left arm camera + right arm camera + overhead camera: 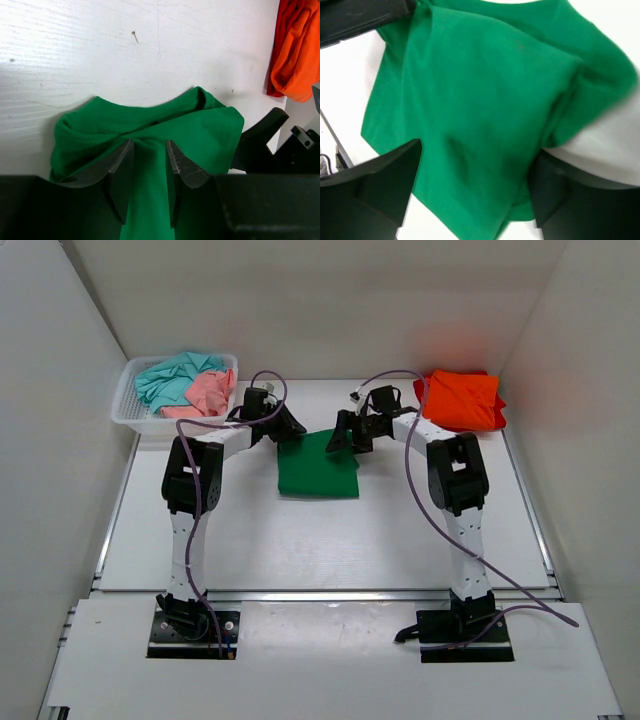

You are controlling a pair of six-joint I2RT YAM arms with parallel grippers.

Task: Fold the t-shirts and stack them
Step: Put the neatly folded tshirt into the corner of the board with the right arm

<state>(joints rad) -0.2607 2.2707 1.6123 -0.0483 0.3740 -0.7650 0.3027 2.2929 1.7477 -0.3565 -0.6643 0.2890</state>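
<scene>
A green t-shirt [318,468] lies folded on the white table [250,540] between the two arms. My left gripper [295,428] is at its far left corner. In the left wrist view the gripper [150,145] is part open around a bunched fold of the green t-shirt [150,122], which runs up between the fingers [120,172]. My right gripper [337,440] is at the far right corner. In the right wrist view it [479,152] is open, jaws wide apart just over the green t-shirt [485,90]. An orange t-shirt [462,398] lies folded at the back right.
A white mesh basket [128,412] at the back left holds a teal shirt [170,378] and a pink shirt [208,392]. White walls close in the table on three sides. The orange t-shirt also shows in the left wrist view [297,50].
</scene>
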